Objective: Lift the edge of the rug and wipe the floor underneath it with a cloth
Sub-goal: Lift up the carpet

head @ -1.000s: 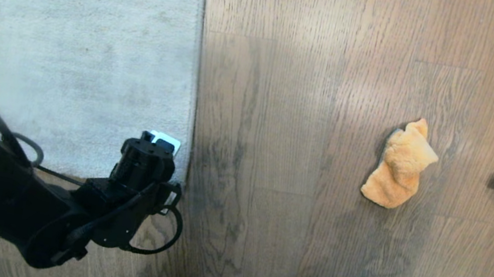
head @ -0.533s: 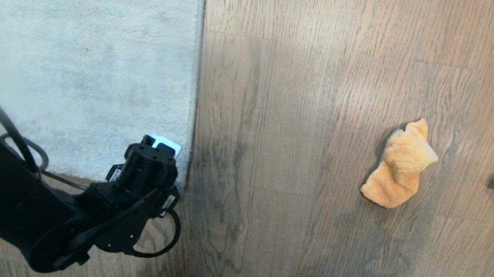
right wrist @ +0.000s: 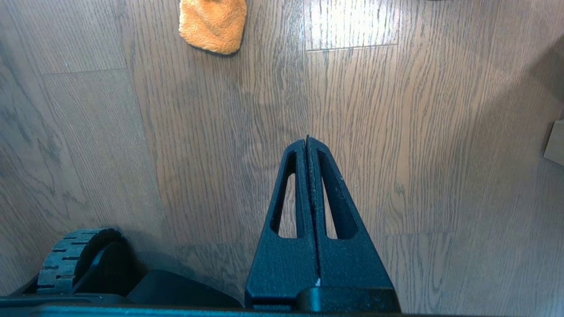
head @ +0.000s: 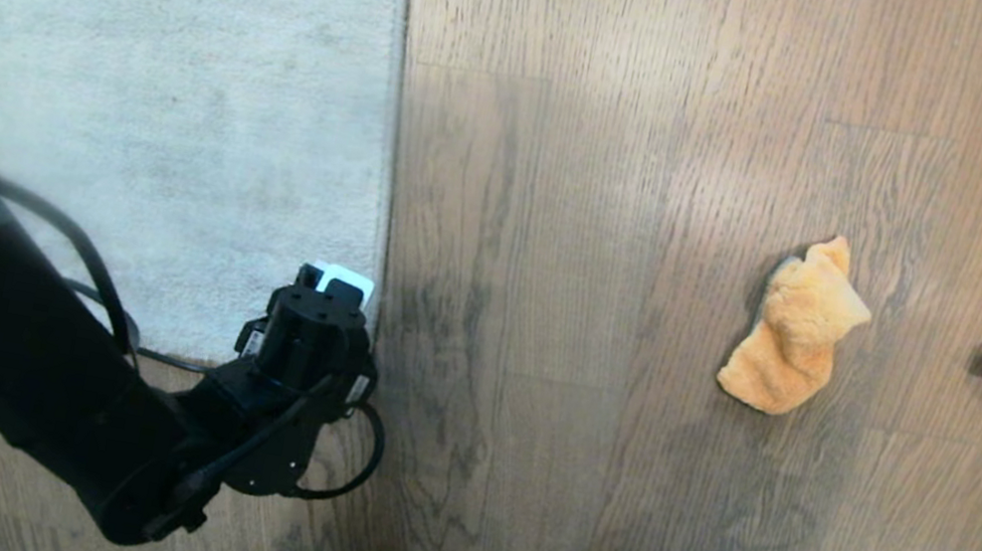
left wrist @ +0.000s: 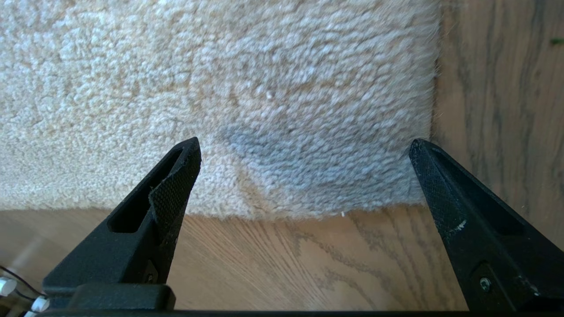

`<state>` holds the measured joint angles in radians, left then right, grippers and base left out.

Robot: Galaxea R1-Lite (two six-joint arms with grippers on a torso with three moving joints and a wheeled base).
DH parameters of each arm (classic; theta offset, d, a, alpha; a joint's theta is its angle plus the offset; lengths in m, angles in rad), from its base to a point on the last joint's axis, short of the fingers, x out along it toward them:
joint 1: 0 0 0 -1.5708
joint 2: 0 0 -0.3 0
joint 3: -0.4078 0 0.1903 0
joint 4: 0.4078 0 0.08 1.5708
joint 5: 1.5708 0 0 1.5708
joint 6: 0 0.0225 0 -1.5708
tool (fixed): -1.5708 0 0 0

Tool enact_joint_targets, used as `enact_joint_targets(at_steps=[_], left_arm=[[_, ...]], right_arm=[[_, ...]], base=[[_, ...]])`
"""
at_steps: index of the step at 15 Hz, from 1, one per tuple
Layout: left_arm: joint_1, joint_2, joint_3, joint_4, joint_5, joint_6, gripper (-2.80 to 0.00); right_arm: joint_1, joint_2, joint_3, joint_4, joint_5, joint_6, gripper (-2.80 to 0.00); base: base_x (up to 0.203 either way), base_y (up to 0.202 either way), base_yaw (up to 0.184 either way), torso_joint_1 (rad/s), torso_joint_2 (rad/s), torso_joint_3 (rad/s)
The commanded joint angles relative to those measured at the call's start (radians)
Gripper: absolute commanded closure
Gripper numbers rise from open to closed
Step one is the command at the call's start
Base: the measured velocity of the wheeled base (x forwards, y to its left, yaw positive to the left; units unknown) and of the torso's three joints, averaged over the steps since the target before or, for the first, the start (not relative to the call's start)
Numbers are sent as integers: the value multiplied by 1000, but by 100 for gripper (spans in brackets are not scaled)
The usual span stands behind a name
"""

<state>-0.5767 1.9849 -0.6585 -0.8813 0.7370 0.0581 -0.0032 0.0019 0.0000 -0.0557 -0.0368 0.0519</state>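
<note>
The left gripper hangs over the rug edge at lower centre-left of the head view, jaws spread wide, one finger over the pile and the other just past the rug's side border, straddling the corner. That stance looks chosen so the jaws can close on the corner and peel it up off the floor. The rug lies flat, not yet lifted. The cloth sits crumpled on bare planks at right of centre, well apart from the rug, likely left within the other arm's reach for wiping. The right gripper is parked high above the base's wheel, fingers pressed together on nothing. Compared with a second earlier, the left wrist has shifted slightly rightward and down in the frame, closer to the corner; the cloth and rug are unchanged.
</note>
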Motion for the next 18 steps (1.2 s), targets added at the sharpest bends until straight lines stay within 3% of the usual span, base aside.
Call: enact_joint_targets(at_steps=[1, 8, 16, 18], left_arm=[[-2, 14, -16, -8, 2, -1, -280], [-22, 37, -66, -8, 15, -1, -280], [-18, 28, 25, -8, 48, 6, -280], [-11, 19, 42, -8, 68, 38, -280]], right_arm=[[0, 0, 0, -1, 0, 0, 0], [0, 0, 0, -1, 0, 0, 0], [0, 0, 0, -1, 0, 0, 0], [0, 0, 0, -1, 0, 0, 0]], base=[[0, 0, 0, 0, 0, 0], [0, 0, 0, 0, 0, 0], [0, 0, 0, 0, 0, 0], [0, 0, 0, 0, 0, 0]])
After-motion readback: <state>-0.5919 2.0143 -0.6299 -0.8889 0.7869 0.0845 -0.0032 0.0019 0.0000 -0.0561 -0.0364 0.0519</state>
